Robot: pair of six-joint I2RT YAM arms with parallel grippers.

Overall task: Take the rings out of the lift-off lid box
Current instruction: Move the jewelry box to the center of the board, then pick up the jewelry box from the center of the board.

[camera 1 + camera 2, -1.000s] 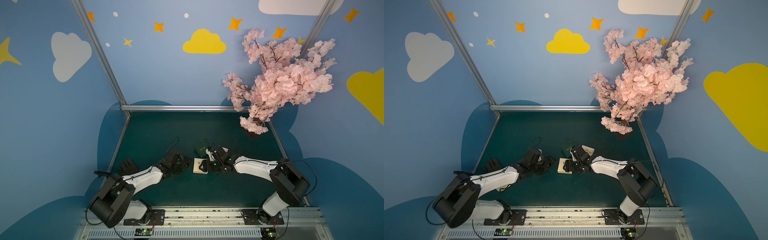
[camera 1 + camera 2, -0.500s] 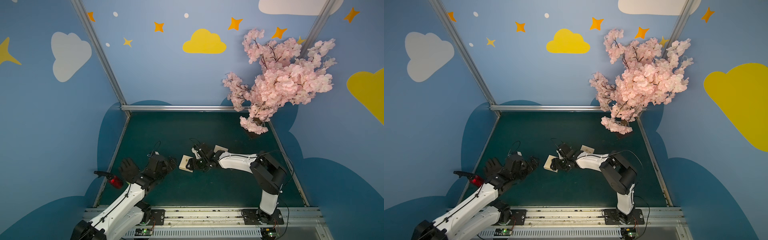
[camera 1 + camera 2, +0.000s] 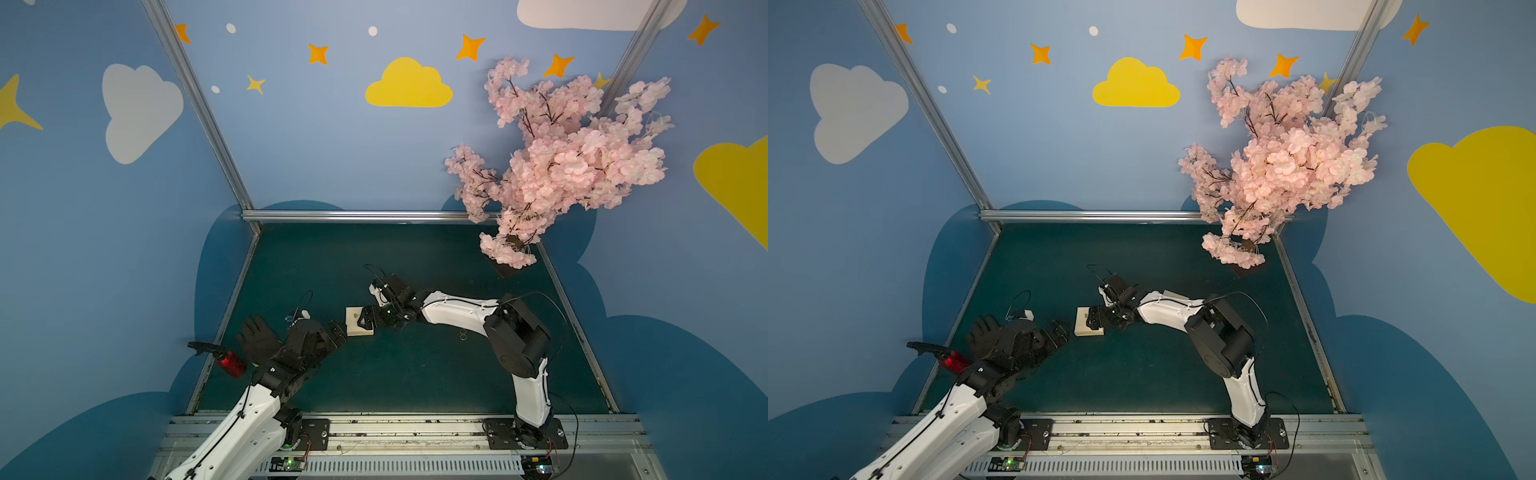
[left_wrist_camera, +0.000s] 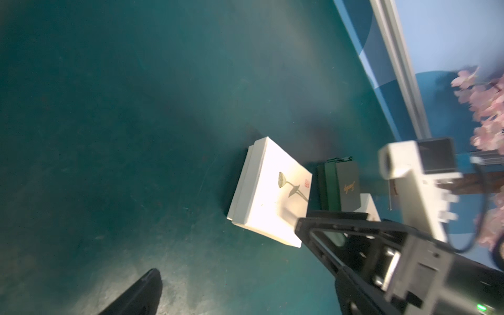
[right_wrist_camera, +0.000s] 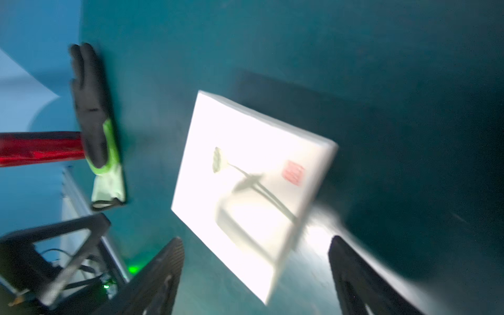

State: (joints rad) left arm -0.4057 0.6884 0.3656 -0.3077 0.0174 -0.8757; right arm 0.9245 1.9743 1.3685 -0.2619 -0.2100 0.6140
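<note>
**Closed box lay between your two open grippers, the right one nearer**

**Top views.** In both top views the white lift-off lid box (image 3: 354,326) (image 3: 1081,330) sat flat on the green mat (image 3: 415,374), between the arms. Your right gripper (image 3: 368,320) hung over the box's edge on the right arm's side. Your left gripper (image 3: 338,330) stood just short of the opposite edge, so the right one was the nearer. The box looked close to square, so it gave you no long axis to line up on. In a top view, what looked like two tiny rings (image 3: 462,334) lay on the mat under the right forearm, well apart from the box.

**Left wrist.** The lid, with its lotus drawing, was seated on the base (image 4: 270,191), so any rings inside were hidden. Both fingers of your left gripper showed, at the frame's edge. They were well apart, so the jaws read as spread wide, with nothing in them. A dark green box (image 4: 346,188) stood just beside the white one, on its far side.

**Right wrist.** The picture was blurred, but both fingers (image 5: 163,272) stood well apart. The near corner of the box (image 5: 253,177) reached in between them and neither finger touched it, so that gripper was released and empty. A black glove (image 5: 90,109) lay beyond.

My judgement is that the lid had to come off first, and your right gripper was better placed to close across it.
</note>
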